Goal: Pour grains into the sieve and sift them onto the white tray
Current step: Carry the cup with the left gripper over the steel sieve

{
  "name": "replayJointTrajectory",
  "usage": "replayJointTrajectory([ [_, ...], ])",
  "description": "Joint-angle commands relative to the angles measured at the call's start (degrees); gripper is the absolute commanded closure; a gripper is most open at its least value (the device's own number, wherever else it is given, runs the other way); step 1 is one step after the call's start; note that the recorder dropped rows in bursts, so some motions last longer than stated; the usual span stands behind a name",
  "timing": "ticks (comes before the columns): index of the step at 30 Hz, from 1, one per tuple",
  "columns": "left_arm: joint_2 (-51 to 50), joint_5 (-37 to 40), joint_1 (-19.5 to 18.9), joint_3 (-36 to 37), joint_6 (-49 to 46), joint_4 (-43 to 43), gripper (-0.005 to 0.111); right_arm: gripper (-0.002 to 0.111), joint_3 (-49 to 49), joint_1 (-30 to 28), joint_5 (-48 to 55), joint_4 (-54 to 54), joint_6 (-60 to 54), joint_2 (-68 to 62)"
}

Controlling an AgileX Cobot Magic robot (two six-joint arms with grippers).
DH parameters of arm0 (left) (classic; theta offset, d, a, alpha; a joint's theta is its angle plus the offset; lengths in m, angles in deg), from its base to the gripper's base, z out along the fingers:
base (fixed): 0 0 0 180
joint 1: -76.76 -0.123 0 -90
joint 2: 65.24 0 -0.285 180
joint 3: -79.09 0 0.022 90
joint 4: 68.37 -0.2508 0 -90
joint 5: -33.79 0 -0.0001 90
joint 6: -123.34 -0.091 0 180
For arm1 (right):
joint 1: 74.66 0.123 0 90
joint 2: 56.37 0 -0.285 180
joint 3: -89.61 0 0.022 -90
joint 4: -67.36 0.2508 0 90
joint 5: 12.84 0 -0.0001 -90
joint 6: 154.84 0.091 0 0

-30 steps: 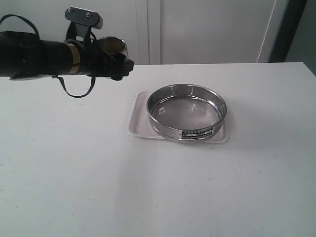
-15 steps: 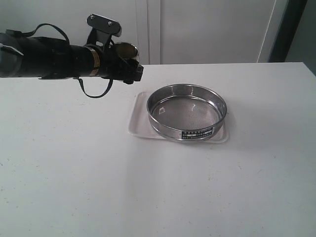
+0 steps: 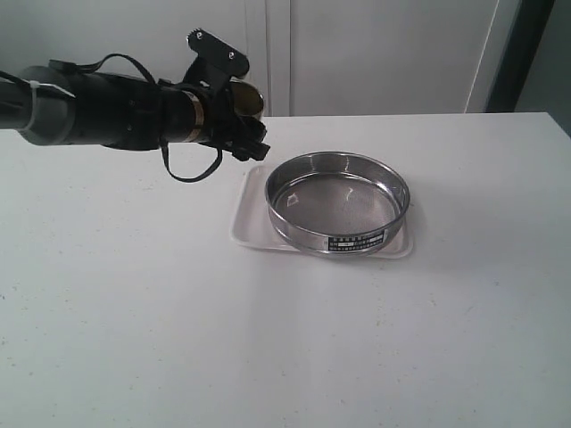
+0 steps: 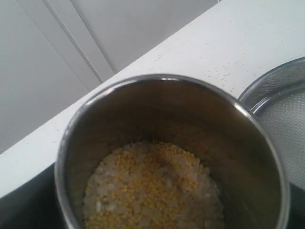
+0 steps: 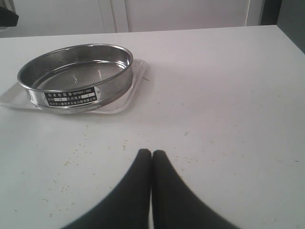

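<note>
left jaws, clamped on small round steel cup (image 3: 243, 96), moved closer to wide steel sieve (image 3: 337, 203) on flat white rectangular tray (image 3: 248, 216). pale golden grains (image 4: 152, 191) all in cup; pouring, sifting undone. right jaws closed, empty.

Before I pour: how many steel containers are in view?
2. The steel cup of grains, held aloft in the left hand; the sieve, right of it, on the white tray.

Left arm (image 3: 98, 116) reaches level, left pincer (image 3: 241, 125) clamping steel cup (image 3: 247, 96); right pincer (image 5: 151, 157) closed.
</note>
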Motion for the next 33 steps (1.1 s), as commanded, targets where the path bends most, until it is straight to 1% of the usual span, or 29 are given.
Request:
replayJointTrajectory([
  [1, 0.69, 2.43, 1.04, -0.59, -0.06, -4.26, 0.107, 0.108, 0.33, 0.17, -0.81, 0.17, -0.11, 0.30],
  [5, 0.69, 4.90, 2.49, -0.59, -0.06, -9.05, 0.107, 0.108, 0.33, 0.17, -0.81, 0.17, -0.11, 0.30],
  [7, 0.69, 7.37, 3.16, -0.59, -0.11, -10.62, 0.107, 0.108, 0.33, 0.17, -0.81, 0.17, -0.11, 0.30],
  [11, 0.69, 10.29, 4.22, -0.59, -2.02, -10.62, 0.107, 0.108, 0.33, 0.17, -0.81, 0.17, -0.11, 0.30],
  [15, 0.69, 10.80, 4.50, -0.59, -7.95, -10.62, 0.107, 0.108, 0.33, 0.17, -0.81, 0.17, -0.11, 0.30],
  [21, 0.19, 11.17, 4.72, -0.80, -10.49, -10.62, 0.107, 0.108, 0.33, 0.17, -0.81, 0.17, -0.11, 0.30],
  [29, -3.36, 12.93, 7.94, -6.03, -10.66, -10.62, 0.107, 0.108, 0.33, 0.17, -0.81, 0.17, -0.11, 0.30],
  [33, -4.98, 13.76, 9.26, -7.22, -11.45, -10.62, 0.107, 0.108, 0.33, 0.17, -0.81, 0.17, -0.11, 0.30],
])
